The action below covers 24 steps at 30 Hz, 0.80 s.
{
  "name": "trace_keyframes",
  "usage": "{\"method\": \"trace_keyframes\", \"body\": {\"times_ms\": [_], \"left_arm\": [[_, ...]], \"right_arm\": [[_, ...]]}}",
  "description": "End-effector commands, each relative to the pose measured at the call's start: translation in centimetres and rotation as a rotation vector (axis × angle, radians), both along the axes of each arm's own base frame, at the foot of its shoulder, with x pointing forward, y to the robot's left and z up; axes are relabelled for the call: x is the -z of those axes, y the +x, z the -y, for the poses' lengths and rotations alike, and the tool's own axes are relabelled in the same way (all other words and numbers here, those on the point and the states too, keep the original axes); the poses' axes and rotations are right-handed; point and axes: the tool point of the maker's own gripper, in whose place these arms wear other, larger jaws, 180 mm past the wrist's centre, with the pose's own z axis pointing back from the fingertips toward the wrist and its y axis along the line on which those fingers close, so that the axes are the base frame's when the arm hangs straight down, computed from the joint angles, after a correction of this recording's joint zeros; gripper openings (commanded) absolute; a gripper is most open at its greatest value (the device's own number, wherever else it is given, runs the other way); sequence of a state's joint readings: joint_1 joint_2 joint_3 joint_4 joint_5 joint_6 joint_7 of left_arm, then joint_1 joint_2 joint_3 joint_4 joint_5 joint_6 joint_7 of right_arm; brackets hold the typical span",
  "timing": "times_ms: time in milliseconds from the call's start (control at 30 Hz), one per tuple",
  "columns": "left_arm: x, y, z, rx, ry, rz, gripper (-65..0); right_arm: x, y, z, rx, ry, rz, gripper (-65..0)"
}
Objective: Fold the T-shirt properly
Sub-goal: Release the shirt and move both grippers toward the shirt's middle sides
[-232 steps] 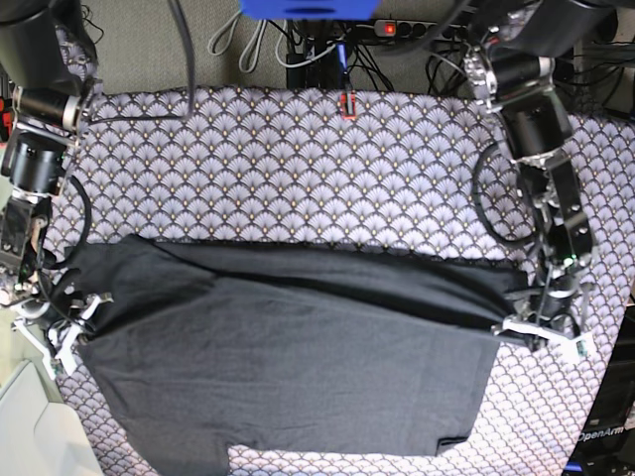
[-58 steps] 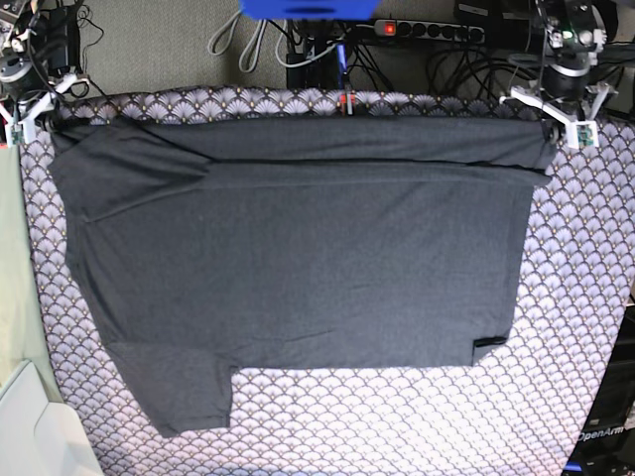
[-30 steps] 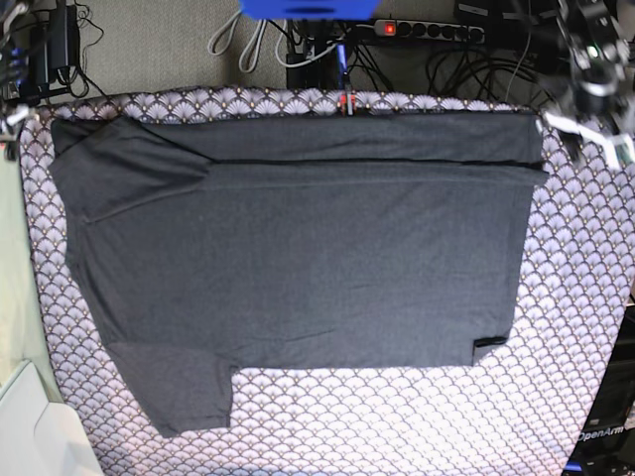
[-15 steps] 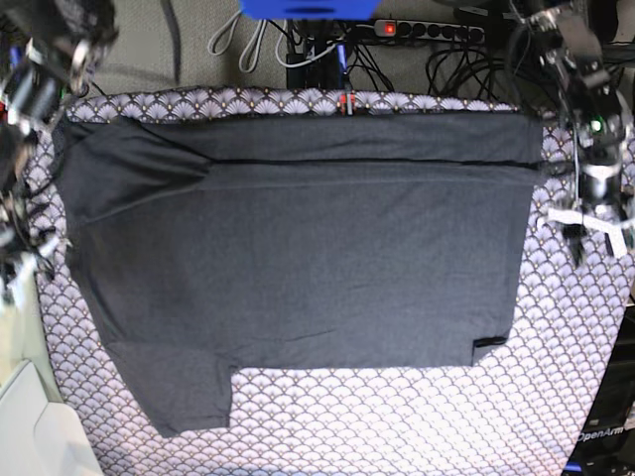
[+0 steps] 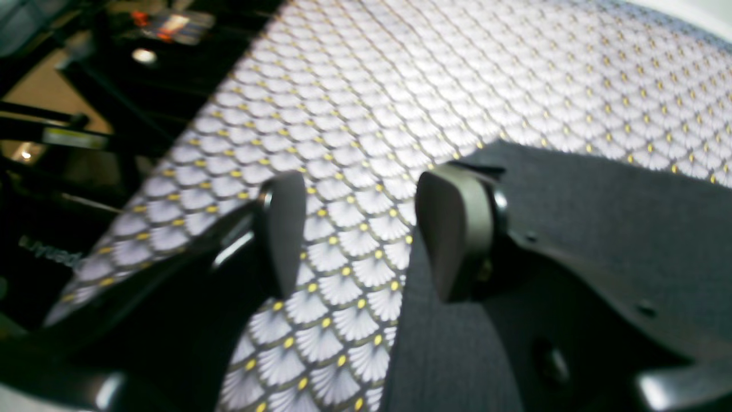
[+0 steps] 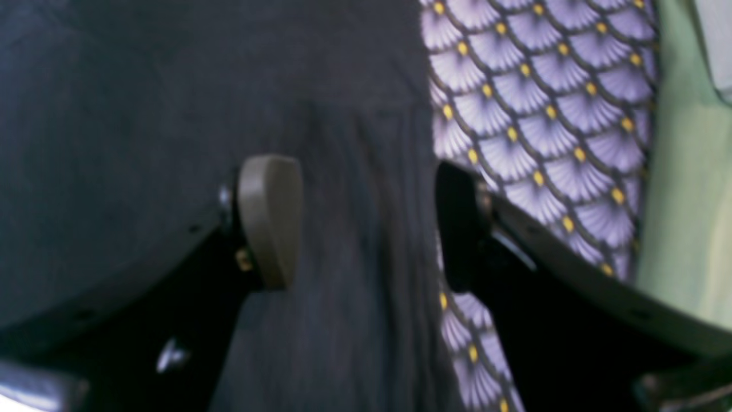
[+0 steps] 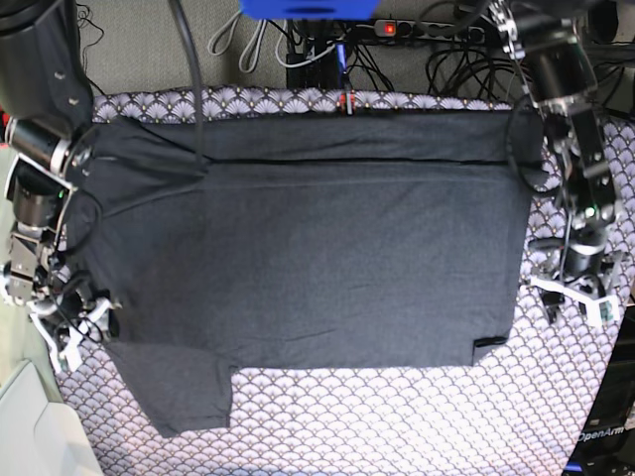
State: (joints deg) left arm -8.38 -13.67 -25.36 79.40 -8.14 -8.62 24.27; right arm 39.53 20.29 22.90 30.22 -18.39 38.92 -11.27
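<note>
The dark charcoal T-shirt (image 7: 298,258) lies spread flat on the fan-patterned tablecloth (image 7: 397,416), with a folded band along its far edge and one sleeve at the near left. My left gripper (image 7: 571,297) is open just off the shirt's right edge. In the left wrist view the gripper (image 5: 366,229) has bare tablecloth (image 5: 400,86) between its fingers and the shirt's edge (image 5: 600,217) under one finger. My right gripper (image 7: 74,332) is open at the shirt's left edge, above the sleeve. In the right wrist view the gripper (image 6: 366,223) straddles the shirt's edge (image 6: 143,103). No print shows.
A power strip (image 7: 417,28) and cables lie beyond the far table edge. A small red clip (image 7: 346,102) sits at the far edge's middle. A pale bin (image 7: 25,426) stands at the near left. The table edge (image 5: 189,143) drops off beside my left gripper.
Both grippers let go of the shirt's far corners and moved toward the near side along the shirt's left and right edges. The shirt has stayed flat since.
</note>
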Motion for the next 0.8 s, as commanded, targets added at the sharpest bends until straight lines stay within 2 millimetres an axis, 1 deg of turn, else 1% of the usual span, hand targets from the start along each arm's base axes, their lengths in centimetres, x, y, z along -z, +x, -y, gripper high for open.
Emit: {"method": "trace_keyframes", "body": {"times_ms": [0,167,200,333,400,500,567,733,767], "left_arm": [[-2.2,1.1,-0.9,-0.013,0.016,0.060,-31.3],[-2.2,2.6,-1.1,-0.024,-0.011,0.060,-31.3],[-2.5,2.8,-1.2,-0.024,-0.011,0.065,-31.3],[-3.0,3.3,-1.2,-0.025,-0.017,0.079,-31.4],[-3.5,3.6,-1.1,-0.024,-0.016,0.090,-31.4],[-3.7,3.7,-1.1,-0.024,-0.016,0.093,-31.4],[-4.0,3.9,-1.1,-0.024,-0.016,0.101,-31.4],[-4.1,4.0,-1.1,-0.024,-0.016,0.102,-31.4],[-4.0,4.0,-1.2,-0.024,-0.018,0.099,-31.4]], "right_arm": [[-3.0,1.8,2.0,0.067,-0.022,0.091,-27.2],[-3.0,2.0,4.0,0.191,-0.052,0.155,-27.2],[-3.0,2.0,4.4,0.208,-0.058,0.162,-27.2],[-1.0,0.8,4.1,0.208,-0.051,0.143,-27.2],[-0.4,0.3,3.9,0.207,-0.050,0.141,-27.2],[0.6,-0.1,3.3,0.203,-0.041,0.124,-27.2],[1.4,-0.7,3.2,0.203,-0.040,0.107,-27.2],[2.7,-1.8,3.1,0.203,-0.040,0.079,-27.3],[3.1,-2.0,2.8,0.200,-0.036,0.073,-27.3]]}}
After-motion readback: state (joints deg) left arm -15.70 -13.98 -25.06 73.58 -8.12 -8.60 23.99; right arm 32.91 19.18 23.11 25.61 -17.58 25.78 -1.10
